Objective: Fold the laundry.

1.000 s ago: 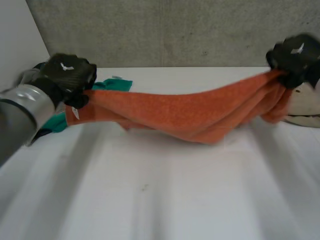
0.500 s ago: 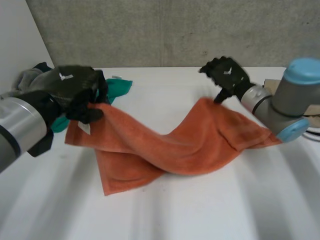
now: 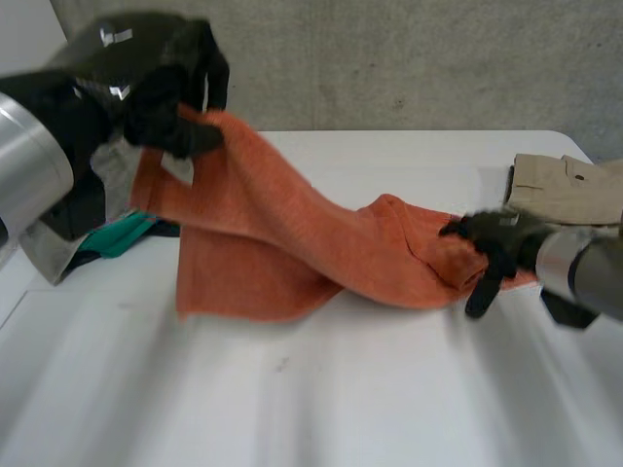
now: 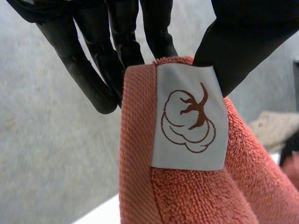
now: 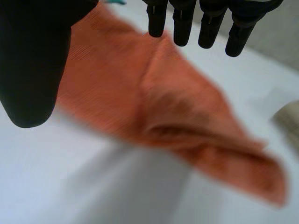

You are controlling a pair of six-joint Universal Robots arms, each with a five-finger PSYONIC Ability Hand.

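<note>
Pinching the labelled corner of the orange towel [image 3: 282, 233] between thumb and fingers, the left hand [image 3: 131, 68] holds it above the white table [image 3: 311, 389]. The towel's other end lies on the table; the right hand [image 3: 496, 238] is just above that end, fingers straight, apart, empty.

Plain orange towel [image 3: 292, 243] with a ribbed woven border, white label [image 4: 189, 116] printed with a reddish-brown cotton-boll outline, black left hand [image 3: 146, 83], black right hand [image 3: 494, 240], silver-grey left arm [image 3: 24, 165], teal cloth [image 3: 122, 233], beige garment [image 3: 569, 190], white table [image 3: 321, 389], speckled grey wall [image 3: 409, 58].
</note>
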